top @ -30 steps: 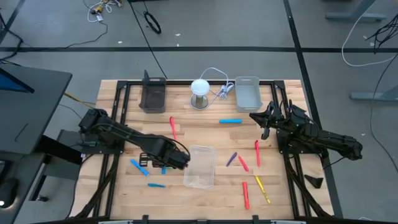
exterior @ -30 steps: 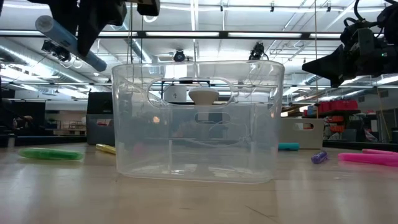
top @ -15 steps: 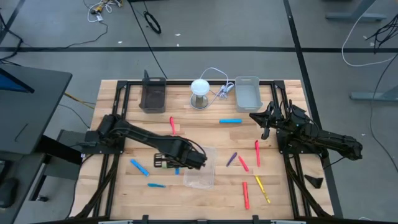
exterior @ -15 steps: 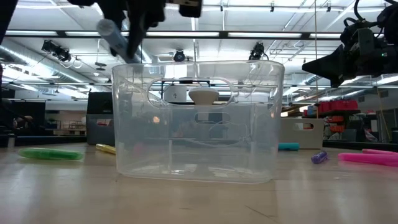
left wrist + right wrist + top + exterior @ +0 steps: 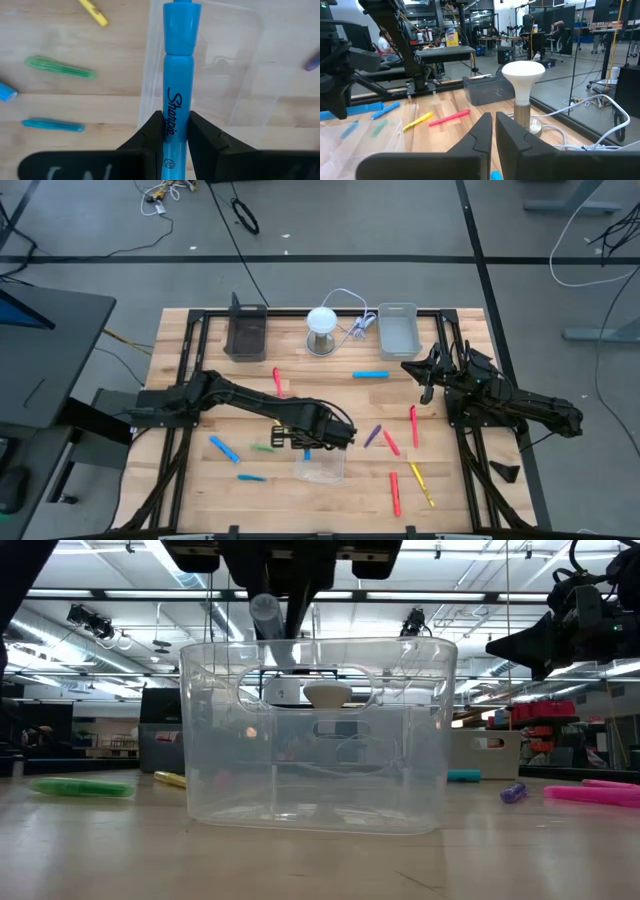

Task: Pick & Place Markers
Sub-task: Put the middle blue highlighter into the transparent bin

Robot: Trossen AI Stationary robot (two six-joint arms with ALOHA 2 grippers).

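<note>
Our left end effector (image 5: 171,131) was clamped on a blue marker (image 5: 177,85), holding it over the clear tray (image 5: 322,468) near the tabletop's (image 5: 450,490) middle. Our right end effector (image 5: 424,388) waited closed and empty at the right side, other markers (image 5: 394,492) lying scattered around.

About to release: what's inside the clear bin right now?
Through the clear bin's walls, nothing shows inside. The left end effector holds a blue marker over it; in the overhead view the arm covers part of it.

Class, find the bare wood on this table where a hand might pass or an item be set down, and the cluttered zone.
Free: between black tray and red marker. Crowded: right of clear bin, among scattered markers.
</note>
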